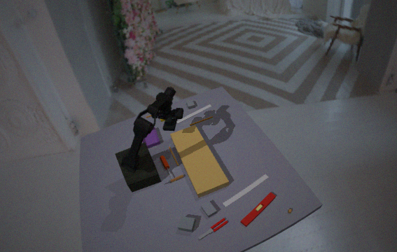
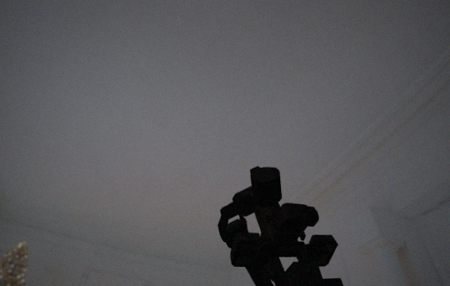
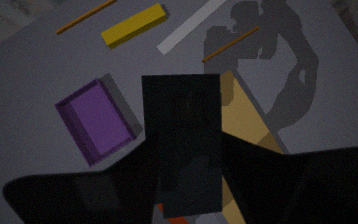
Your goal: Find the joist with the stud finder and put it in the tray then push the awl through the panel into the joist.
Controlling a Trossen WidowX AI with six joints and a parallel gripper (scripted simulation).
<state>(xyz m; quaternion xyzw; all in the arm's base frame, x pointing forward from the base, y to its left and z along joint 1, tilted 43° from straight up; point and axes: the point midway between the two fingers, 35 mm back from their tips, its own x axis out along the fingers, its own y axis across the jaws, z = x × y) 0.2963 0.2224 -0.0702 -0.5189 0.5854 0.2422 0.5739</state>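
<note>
My gripper (image 3: 184, 133) is shut on the stud finder (image 3: 182, 100) (image 1: 170, 125), a dark rectangular block, held above the table. In the wrist view the purple tray (image 3: 102, 120) (image 1: 153, 138) lies just left of the block and looks empty. The tan floor panel (image 3: 245, 125) (image 1: 205, 171) lies to the block's right, partly hidden by the block and fingers. The awl (image 1: 177, 178), with an orange-brown handle and thin tip, lies between the arm's base and the panel. A red-handled tool (image 1: 164, 162) (image 3: 172, 216) lies beside it. The exterior view shows only the arm's dark silhouette.
A yellow block (image 3: 135, 26), a white strip (image 3: 190, 27) (image 1: 194, 113) and a thin brown stick (image 3: 230, 45) (image 1: 202, 121) lie beyond the tray and panel. Another stick (image 1: 173, 156) lies beside the panel. A red level (image 1: 258, 209), red-handled pliers (image 1: 216, 228) and grey blocks lie nearer the front.
</note>
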